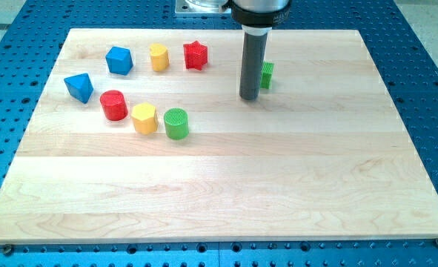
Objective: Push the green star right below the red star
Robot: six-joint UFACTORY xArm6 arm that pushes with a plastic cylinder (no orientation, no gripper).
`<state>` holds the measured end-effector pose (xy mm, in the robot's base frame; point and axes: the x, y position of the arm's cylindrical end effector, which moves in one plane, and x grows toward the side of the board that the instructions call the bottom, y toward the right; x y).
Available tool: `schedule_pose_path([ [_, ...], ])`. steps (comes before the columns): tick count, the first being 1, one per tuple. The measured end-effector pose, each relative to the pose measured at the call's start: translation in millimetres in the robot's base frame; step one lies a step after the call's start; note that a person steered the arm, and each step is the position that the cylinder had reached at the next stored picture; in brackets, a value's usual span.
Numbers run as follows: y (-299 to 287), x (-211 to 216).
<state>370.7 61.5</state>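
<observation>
Wood board [226, 193] lies flat on the blue table [426, 44], and I watch it through one camera. My arm has no jaws at all, only a dark rod, so it holds nothing. My tip [249, 97] sits on the board near the view's top, a bit to the right of the middle.

Just to the right of my tip is the green star [267, 75]. The rod hides most of it, so I see only its right part. It looks like it touches the rod, but I cannot tell for sure.

To the left of my tip, and a little higher in the view, is the red star [196, 55]. Left of that come the yellow block [158, 57] and the blue block [118, 60].

Farther left of my tip and lower sit the green cylinder [176, 123], a second yellow block [144, 118], the red cylinder [114, 105] and a blue pointed block [78, 87].
</observation>
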Motion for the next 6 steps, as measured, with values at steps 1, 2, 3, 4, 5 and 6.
schedule_pose_path([
  [1, 35, 2],
  [2, 48, -31],
  [3, -29, -35],
  [4, -21, 3],
  [5, -58, 34],
  [6, -81, 46],
])
